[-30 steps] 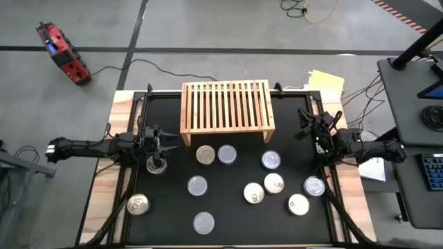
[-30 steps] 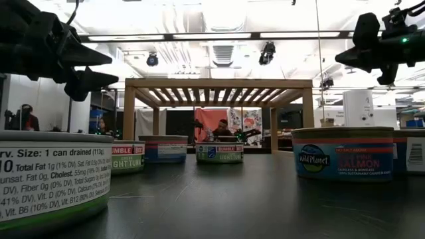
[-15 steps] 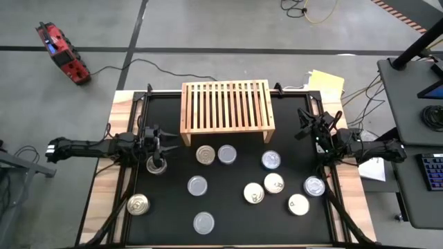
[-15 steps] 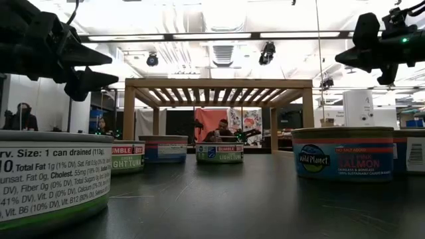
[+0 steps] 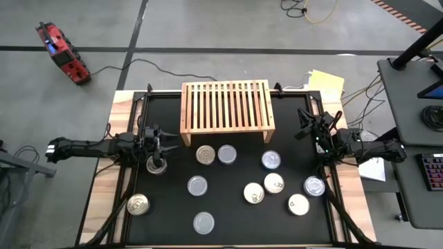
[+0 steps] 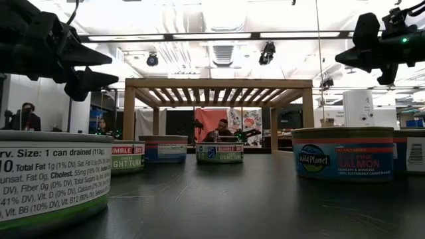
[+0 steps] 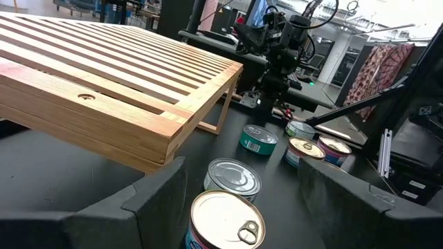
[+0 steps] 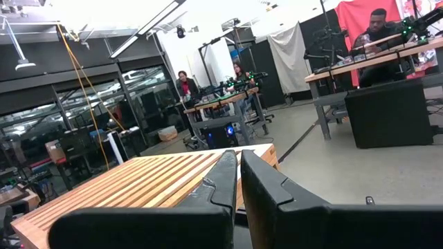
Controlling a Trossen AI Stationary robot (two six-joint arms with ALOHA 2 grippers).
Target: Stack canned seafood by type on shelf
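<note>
Left gripper (image 5: 158, 148), fingers spread wide, hovers over a tin (image 5: 156, 164) at nine o'clock; the empty wooden shelf (image 5: 225, 111) stands at twelve. An off-centre descent could knock the tin aside. Right gripper (image 5: 306, 126) waits, fingers closed.

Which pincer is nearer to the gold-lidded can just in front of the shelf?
The left. The left pincer, open, hovers just to the left of the gold-lidded can. The right pincer, shut, waits near the table's right edge, beyond the shelf.
</note>
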